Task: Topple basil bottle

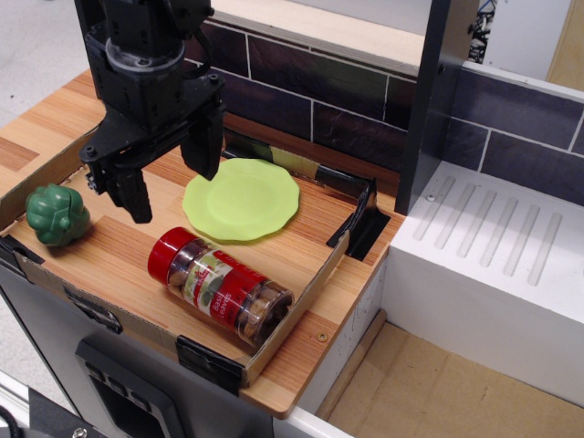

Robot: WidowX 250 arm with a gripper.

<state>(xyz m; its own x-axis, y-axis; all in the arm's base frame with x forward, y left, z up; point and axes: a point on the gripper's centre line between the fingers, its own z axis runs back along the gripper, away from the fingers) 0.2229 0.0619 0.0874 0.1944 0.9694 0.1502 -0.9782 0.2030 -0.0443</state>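
Pincer (pixel 169 182) hangs wide open with nothing in it, clear of everything, so we'd call this basically done. Just below it the basil bottle (pixel 222 289) lies flat on the worktop (pixel 301 242), red lid toward the pincer's side.

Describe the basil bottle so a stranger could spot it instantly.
Find the wooden tray on the counter. Near its front edge, in front of the green plate, lies the basil bottle: the only clear jar, on its side, red lid, red-green label.
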